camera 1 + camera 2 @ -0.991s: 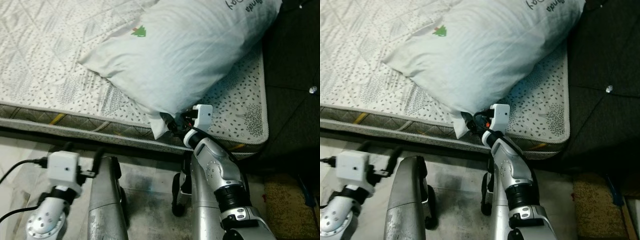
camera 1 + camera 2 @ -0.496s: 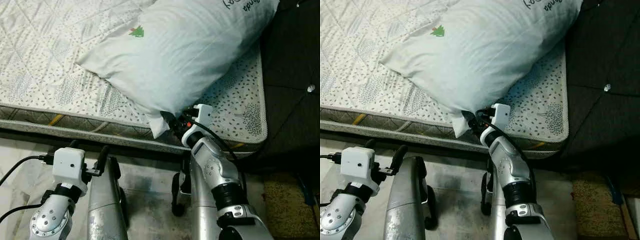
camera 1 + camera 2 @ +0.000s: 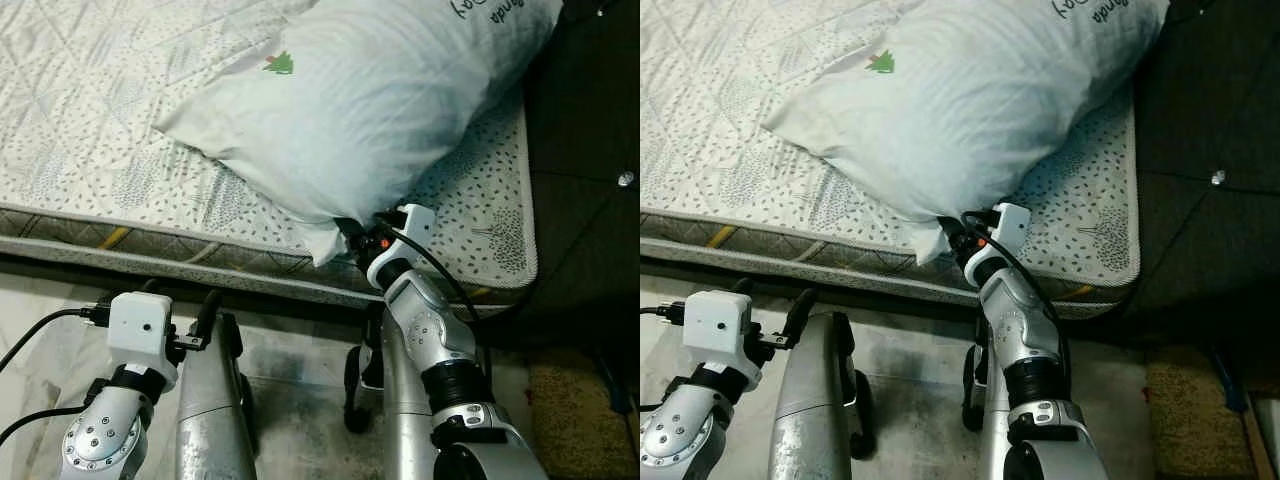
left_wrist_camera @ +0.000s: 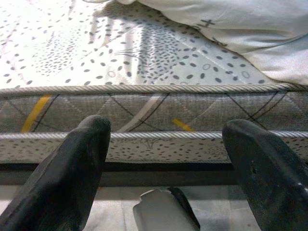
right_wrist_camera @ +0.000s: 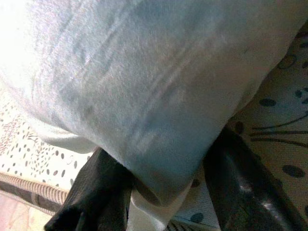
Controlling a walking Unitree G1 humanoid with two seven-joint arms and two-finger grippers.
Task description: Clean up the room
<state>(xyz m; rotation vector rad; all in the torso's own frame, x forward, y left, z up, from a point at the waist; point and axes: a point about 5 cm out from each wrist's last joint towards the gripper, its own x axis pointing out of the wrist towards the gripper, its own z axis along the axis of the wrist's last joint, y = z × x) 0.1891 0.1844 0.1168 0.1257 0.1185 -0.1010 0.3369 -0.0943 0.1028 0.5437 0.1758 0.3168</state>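
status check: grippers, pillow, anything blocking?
Right gripper at the mattress edge, fingers either side of the pillow corner. Left gripper open, low, facing the mattress side. Nothing blocking the pillow.

A large, plump white pillow (image 3: 370, 110) lies slantwise on the speckled mattress (image 3: 90, 150), running from the upper right of the head views down toward the centre. Its case is smooth with soft creases, carries a small green tree mark (image 3: 279, 64) near its upper left edge and some dark lettering at the top right corner. Its lowest corner hangs just past the mattress's front edge at the centre of the frame, where the cloth bunches into a small fold.
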